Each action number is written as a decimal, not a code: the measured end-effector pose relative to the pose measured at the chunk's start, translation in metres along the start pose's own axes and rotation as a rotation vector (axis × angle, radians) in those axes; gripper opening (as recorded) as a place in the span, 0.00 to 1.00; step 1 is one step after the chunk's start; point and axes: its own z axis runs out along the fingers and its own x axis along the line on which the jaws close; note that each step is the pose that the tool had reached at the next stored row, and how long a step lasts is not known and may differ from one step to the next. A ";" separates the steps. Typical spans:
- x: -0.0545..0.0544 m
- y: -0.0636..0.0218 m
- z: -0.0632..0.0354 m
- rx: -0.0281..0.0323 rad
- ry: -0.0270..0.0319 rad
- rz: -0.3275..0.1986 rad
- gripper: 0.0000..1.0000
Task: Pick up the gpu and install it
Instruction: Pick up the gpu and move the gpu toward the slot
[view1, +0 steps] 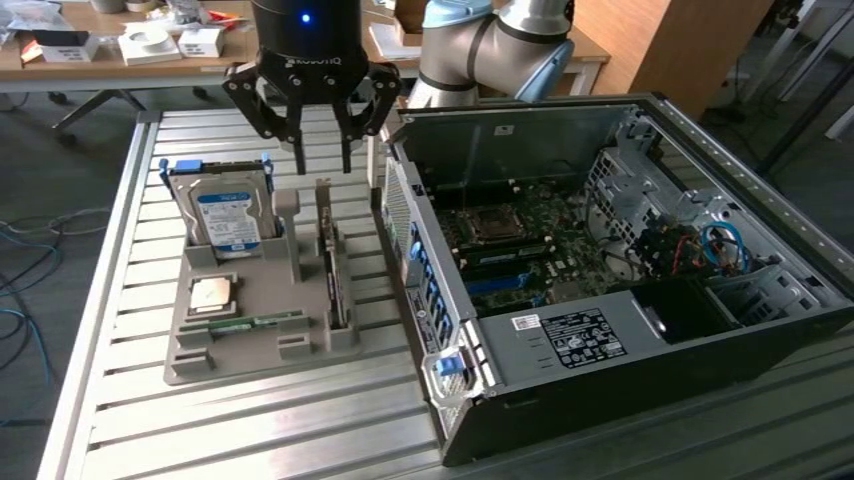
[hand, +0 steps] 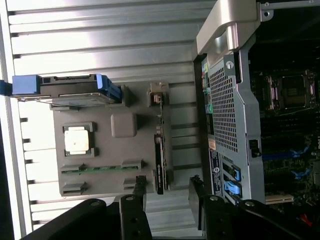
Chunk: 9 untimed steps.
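The gpu (view1: 332, 268) is a thin card standing on its edge in a slot of the grey holder (view1: 254, 352), on the side nearest the computer case. From the wrist it appears as a narrow dark strip, the gpu (hand: 160, 162), with its metal bracket end further away. My gripper (view1: 323, 165) hangs open high above the near end of the card, touching nothing. Its two black fingers (hand: 140, 192) straddle the near end of the card with my gripper (hand: 167, 189) empty. The open case (view1: 601, 260) lies beside it, its motherboard (view1: 527, 235) exposed.
The holder (hand: 125, 150) also carries a silver hard drive (view1: 227, 215) with blue rails, a square processor (view1: 214, 293) and a narrow green memory stick (view1: 243, 322). Everything rests on a slatted metal table (view1: 267, 430). The case's rear wall (hand: 225, 110) stands close to the gpu slot.
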 end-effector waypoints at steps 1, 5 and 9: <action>0.000 0.0000 0.0000 0.0000 0.0000 0.000 0.47; 0.000 0.0000 0.0000 0.0000 0.0000 0.000 0.47; 0.000 0.0000 0.0000 0.0000 0.0000 0.000 0.47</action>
